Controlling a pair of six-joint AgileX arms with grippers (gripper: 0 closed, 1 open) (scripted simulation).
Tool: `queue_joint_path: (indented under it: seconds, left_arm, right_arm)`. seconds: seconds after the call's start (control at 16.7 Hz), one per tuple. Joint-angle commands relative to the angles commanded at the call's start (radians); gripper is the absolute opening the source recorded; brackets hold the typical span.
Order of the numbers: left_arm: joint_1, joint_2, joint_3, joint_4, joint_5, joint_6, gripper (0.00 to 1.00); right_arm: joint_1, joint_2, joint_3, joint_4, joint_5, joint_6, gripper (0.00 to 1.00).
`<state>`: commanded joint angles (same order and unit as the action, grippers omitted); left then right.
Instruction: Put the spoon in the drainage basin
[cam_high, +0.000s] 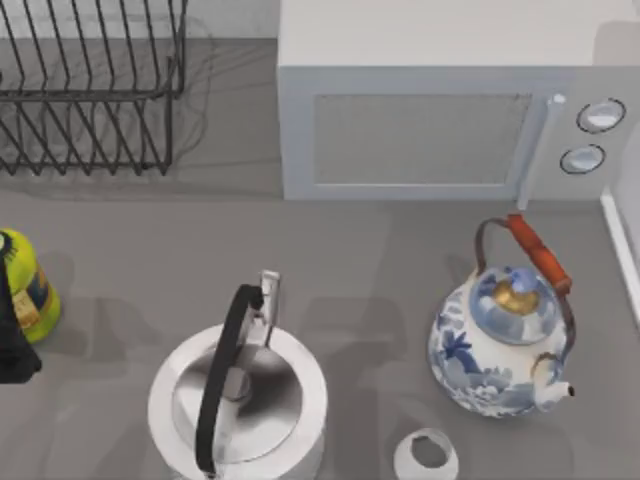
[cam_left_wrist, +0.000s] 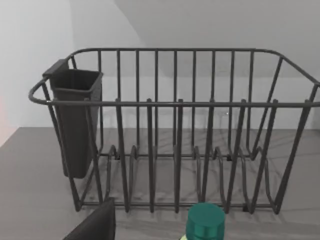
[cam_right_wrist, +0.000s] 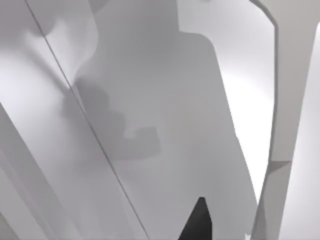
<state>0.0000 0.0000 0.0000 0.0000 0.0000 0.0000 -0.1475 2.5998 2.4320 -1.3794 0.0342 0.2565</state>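
**Spoon-to-rack task: opening stock, spoon not yet located**

- Drainage basin (cam_high: 90, 90): black wire rack, far left corner of the table, upright. A dark cutlery cup (cam_left_wrist: 75, 120) hangs on one end wall. No spoon lies among its bars.
- Left gripper (cam_high: 12, 340): dark mass at the table's left edge, beside a yellow-green bottle (cam_high: 28, 285) with a green cap; its wrist camera faces the rack. Whether its fingers are apart or closed, I cannot tell.
- Right gripper: a dark fingertip (cam_right_wrist: 197, 222) against pale surfaces; finger state cannot be told.
- Other stock: white microwave (cam_high: 420, 130) at the back, steel kettle (cam_high: 238, 405) front centre, blue-and-white teapot (cam_high: 500, 345) to its right, small white cup (cam_high: 427, 458) at the front edge.
- Spoon: I cannot place it.

Step in hand, as judged: search and approach, nothing gripped. The next move calls for finding the spoon, then taking it by the handle.
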Motion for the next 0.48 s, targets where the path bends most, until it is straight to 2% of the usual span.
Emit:
queue_joint_path:
  seconds: [0.48]
  left_arm:
    - [0.000, 0.000, 0.000, 0.000, 0.000, 0.000, 1.00]
  right_arm:
    - [0.000, 0.000, 0.000, 0.000, 0.000, 0.000, 0.98]
